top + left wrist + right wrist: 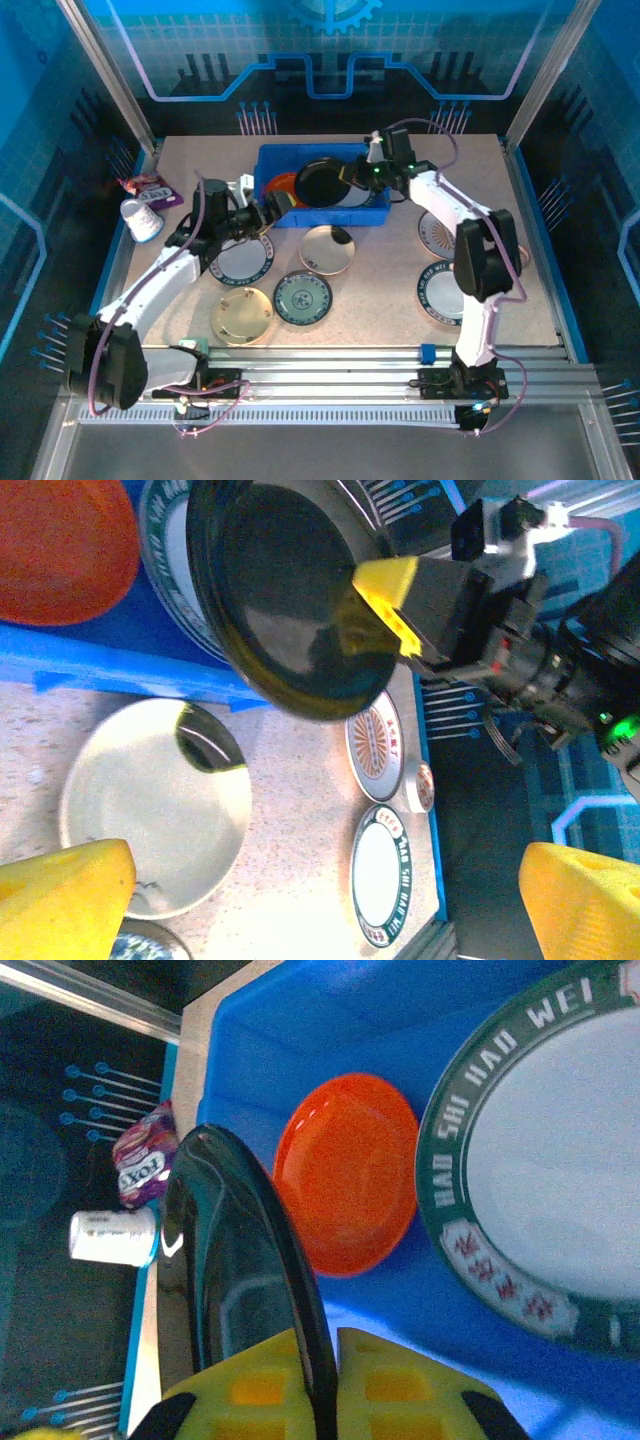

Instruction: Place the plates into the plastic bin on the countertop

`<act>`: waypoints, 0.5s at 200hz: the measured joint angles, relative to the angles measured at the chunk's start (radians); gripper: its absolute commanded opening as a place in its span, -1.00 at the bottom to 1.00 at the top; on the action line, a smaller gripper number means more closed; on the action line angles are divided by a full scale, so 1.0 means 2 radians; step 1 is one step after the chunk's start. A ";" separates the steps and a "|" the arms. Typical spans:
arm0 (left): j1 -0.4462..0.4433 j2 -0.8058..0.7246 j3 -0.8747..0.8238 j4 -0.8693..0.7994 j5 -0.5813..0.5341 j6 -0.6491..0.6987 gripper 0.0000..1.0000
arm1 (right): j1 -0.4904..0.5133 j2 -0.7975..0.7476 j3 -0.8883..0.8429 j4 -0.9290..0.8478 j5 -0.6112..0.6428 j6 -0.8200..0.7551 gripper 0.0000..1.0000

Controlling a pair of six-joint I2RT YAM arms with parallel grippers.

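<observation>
Right claw (326, 1385) pinches a glossy black plate (235, 1260).

Black plate (245, 1280) is showing a glossy, mirror-like glaze and catching reflections. Orange plate (350, 1175) is looking smooth, with a soft sheen. Bin (300, 1020) is reading as smooth blue plastic. Table (388, 290) is appearing matt, speckled, stone-like. Rails (350, 368) are looking like dull metal.

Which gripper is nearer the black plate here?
Right. The right gripper is shut on the black plate's rim over the bin; the left gripper is open, apart from it at the bin's near left corner.
</observation>
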 measured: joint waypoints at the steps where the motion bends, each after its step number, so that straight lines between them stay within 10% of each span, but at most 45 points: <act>1: 0.002 -0.002 -0.001 -0.002 0.000 0.001 0.99 | 0.001 0.002 0.002 0.000 0.001 0.000 -1.00; 100: 0.039 -0.068 -0.055 -0.047 0.000 0.010 0.99 | 0.036 0.186 0.180 -0.002 0.037 -0.003 -1.00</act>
